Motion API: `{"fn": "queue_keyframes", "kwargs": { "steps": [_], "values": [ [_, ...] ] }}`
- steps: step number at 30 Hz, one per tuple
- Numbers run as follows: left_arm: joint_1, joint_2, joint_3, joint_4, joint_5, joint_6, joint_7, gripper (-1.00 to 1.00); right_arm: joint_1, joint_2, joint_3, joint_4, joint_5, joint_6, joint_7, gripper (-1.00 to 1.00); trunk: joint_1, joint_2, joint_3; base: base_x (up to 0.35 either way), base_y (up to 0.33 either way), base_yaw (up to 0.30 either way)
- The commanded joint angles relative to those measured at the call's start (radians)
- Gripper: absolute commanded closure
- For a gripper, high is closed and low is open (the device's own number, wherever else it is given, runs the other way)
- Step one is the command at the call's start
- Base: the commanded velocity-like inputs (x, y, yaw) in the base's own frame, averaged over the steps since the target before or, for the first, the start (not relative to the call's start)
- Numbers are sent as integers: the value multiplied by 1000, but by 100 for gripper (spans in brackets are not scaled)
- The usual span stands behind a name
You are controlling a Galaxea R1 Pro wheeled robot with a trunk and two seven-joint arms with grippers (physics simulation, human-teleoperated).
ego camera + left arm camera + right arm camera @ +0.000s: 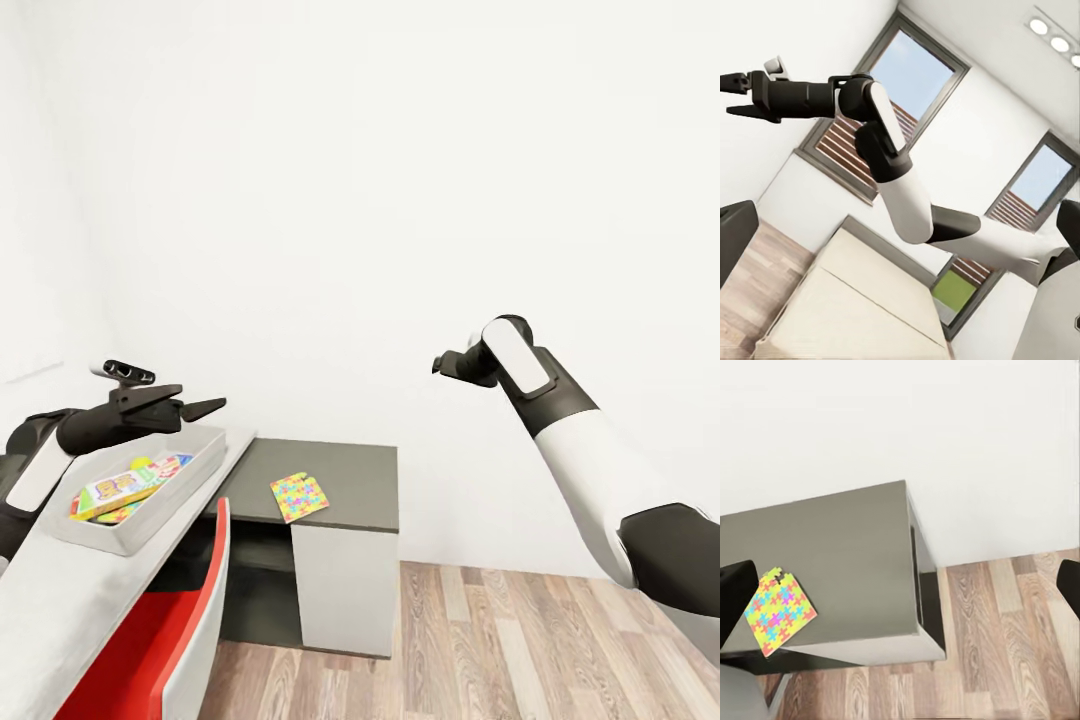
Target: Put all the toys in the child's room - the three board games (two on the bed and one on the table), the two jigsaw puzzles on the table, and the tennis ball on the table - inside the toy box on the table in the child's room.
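Note:
The light grey toy box (150,532) sits on the pale table (50,620) at the left, holding flat colourful toys, topmost a white-covered board game (118,490). My left gripper (200,400) hovers just above the box's far end, open and empty. One jigsaw puzzle (299,497) lies on the lower dark grey desk (350,470); the right wrist view looks down on this puzzle (780,611). My right gripper (437,367) is raised high at the right, open with nothing in it, and the left wrist view also shows that gripper (727,95). The tennis ball is in the toy box.
A red and white chair (150,640) stands tucked against the pale table. Wood-plank floor (520,640) spreads to the right of the dark desk. The left wrist view looks across to the beige bed (862,300) and dark-framed windows (915,75).

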Motion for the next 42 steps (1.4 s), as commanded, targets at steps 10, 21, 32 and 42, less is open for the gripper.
{"fn": "queue_keyframes", "kwargs": {
  "steps": [10,21,32,42],
  "values": [
    [1,1,-3,2,3,11,-3,-100,4,-1,6,10,-10,-1,-10,-100,0,-1,4,-85,35,-281],
    [15,0,-3,15,-16,-17,12,-100,146,-1,7,62,-1,-65,-6,-100,0,-1,10,-1,1,-281],
    [18,-34,-14,217,-138,-134,50,-100,364,0,31,71,24,-229,-1,-100,0,-1,16,0,0,-255],
    [21,-77,-16,426,-298,-260,164,-100,504,10,40,76,159,-377,4,-100,0,-1,16,0,0,-32]
  ]
}}
